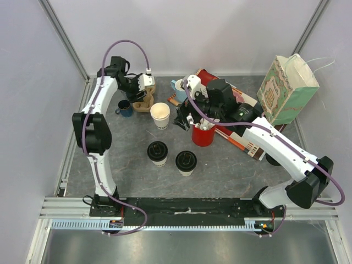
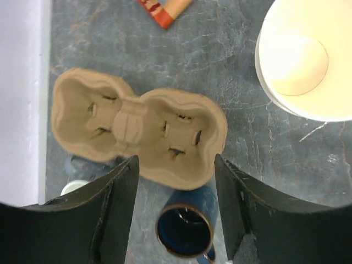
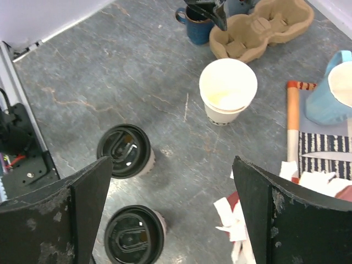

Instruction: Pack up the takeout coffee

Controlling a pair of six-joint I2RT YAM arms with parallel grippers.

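Two takeout coffee cups with black lids stand side by side at mid-table, one (image 1: 157, 152) (image 3: 125, 151) to the left of the other (image 1: 186, 162) (image 3: 133, 235). A lidless cream paper cup (image 1: 160, 114) (image 3: 227, 88) (image 2: 305, 58) stands behind them. A tan moulded cup carrier (image 1: 144, 100) (image 2: 137, 129) (image 3: 258, 27) lies at the back left with both wells empty. My left gripper (image 1: 142, 94) (image 2: 176, 159) hangs open just above the carrier's near edge, holding nothing. My right gripper (image 1: 184, 118) (image 3: 171, 162) is wide open in the air above the table, right of the lidless cup, empty.
A dark blue mug (image 1: 124, 108) (image 2: 184, 228) stands beside the carrier. A light blue mug (image 1: 179, 88) (image 3: 335, 91) is at the back. A red cup (image 1: 203, 135) stuffed with paper sits under my right wrist. A patterned gift bag (image 1: 287, 91) stands at the back right.
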